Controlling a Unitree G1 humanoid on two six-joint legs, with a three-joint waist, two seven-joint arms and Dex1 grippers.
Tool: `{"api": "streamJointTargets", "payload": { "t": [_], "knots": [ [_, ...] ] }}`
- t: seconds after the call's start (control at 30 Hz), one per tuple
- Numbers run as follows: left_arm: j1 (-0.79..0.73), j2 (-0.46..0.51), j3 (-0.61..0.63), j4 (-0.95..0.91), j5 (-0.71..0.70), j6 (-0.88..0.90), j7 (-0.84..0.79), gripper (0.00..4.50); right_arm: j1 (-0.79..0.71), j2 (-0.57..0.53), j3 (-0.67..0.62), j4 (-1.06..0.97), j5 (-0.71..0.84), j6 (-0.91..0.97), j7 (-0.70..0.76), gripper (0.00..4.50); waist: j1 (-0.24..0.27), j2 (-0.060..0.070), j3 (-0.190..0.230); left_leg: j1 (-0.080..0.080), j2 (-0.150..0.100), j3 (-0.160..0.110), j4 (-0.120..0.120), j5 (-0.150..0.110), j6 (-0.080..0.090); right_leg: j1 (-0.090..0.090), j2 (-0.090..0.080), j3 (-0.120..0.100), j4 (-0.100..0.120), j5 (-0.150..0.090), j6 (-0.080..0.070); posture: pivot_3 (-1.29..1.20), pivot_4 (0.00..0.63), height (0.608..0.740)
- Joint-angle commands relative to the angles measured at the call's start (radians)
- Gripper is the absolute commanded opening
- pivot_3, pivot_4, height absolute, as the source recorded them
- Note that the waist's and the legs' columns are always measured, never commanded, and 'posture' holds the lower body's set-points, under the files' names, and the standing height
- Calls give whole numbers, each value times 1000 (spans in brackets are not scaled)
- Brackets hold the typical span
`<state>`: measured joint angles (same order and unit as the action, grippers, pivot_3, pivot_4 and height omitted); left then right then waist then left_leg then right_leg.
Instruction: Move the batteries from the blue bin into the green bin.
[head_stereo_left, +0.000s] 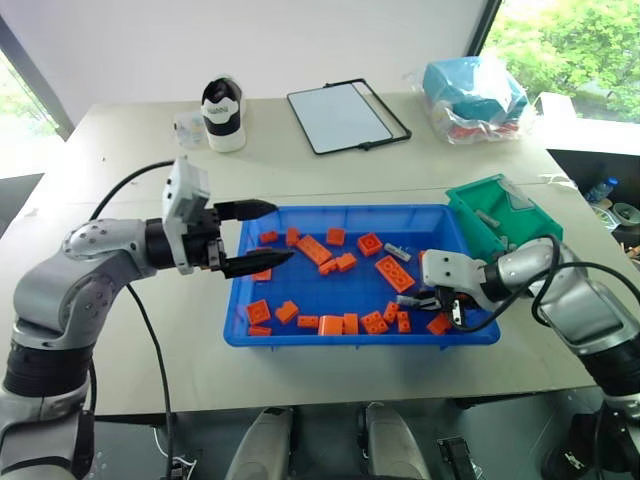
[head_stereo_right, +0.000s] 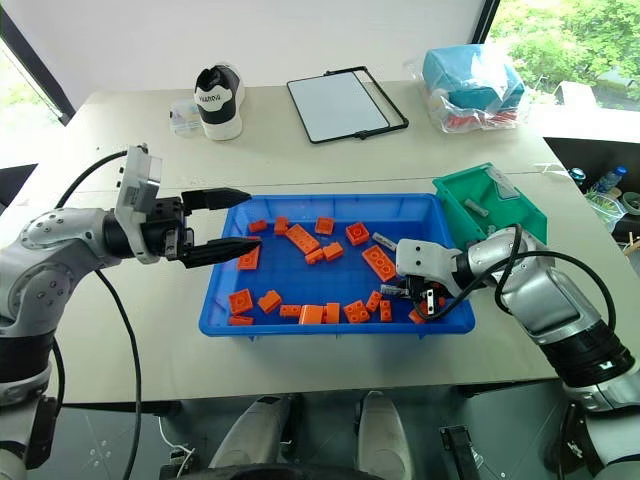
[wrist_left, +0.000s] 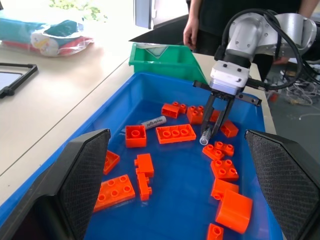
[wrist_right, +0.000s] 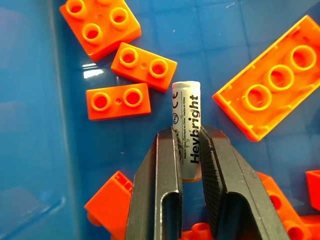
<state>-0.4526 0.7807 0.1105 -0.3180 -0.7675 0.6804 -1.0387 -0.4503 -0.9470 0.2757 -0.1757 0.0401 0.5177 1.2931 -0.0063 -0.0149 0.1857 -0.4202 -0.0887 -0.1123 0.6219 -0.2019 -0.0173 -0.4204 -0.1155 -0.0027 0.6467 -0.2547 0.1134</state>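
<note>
A robotics lab or test room, by the look of it — plain beige tables (head_stereo_left: 300, 170) pushed together near big windows (head_stereo_left: 570, 40), loose cables (wrist_left: 300, 85) trailing on the floor, and a person (wrist_left: 200, 25) standing at the far edge watching.

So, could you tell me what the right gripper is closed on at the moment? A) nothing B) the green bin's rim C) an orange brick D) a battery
D: in the right wrist view the right gripper has its two fingers clamped on a battery, over the blue bin.
</note>
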Motion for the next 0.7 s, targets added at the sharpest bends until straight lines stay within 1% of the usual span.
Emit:
{"api": "streamJointTargets", "payload": {
  "t": [0.03, 0.13, 0.27, 0.33, 0.4, 0.53, 0.7],
  "knots": [
    [9, 28, 14, -30, -9, -8, -36, 4500, 5, -18, -1, -29, 22, 25, 24, 32, -1, 0, 0, 0, 0, 0, 0, 0, 0, 0, 0, 0, 0, 0, 0, 0, 150, 731],
    [13, 39, 14, -32, -12, -5, -54, 4500, -1, -16, -44, -66, 59, 78, 7, 32, -1, 0, 0, 0, 0, 0, 0, 0, 0, 0, 0, 0, 0, 0, 0, 0, 150, 731],
    [15, 45, 17, -33, -14, -4, -66, 4500, -65, -12, -170, -107, 152, 224, -46, 32, -3, 0, 0, -1, 0, 0, 0, 0, 0, -1, -1, 0, 0, 0, 0, 0, 150, 731],
    [16, 45, 18, -35, -14, -4, -67, 4500, -108, -14, -235, -86, 185, 284, -87, 32, -4, 0, 0, -2, 0, 0, 0, 0, 0, -2, -1, 0, 0, 0, 0, 0, 150, 731],
    [16, 44, 17, -34, -13, -5, -69, 4500, -164, -23, -284, -20, 177, 307, -146, 32, -4, 0, 0, -2, 0, 0, 0, 0, 0, -3, 0, 0, 0, 0, 0, 0, 150, 731],
    [13, 40, 12, -28, -10, -7, -73, 4500, -222, -59, -287, 151, 97, 248, -250, 32, 1, 0, 0, -2, 0, 0, 0, 0, 0, -3, -1, 0, 0, 0, 0, 0, 150, 731],
    [-7, 31, -1, -14, -3, -13, -78, 4500, -233, -85, -220, 320, -18, 123, -328, 32, -5, 1, 0, -3, -1, 1, 0, 0, 0, -3, -2, 0, -1, 0, 0, 0, 150, 731]
  ]
}}
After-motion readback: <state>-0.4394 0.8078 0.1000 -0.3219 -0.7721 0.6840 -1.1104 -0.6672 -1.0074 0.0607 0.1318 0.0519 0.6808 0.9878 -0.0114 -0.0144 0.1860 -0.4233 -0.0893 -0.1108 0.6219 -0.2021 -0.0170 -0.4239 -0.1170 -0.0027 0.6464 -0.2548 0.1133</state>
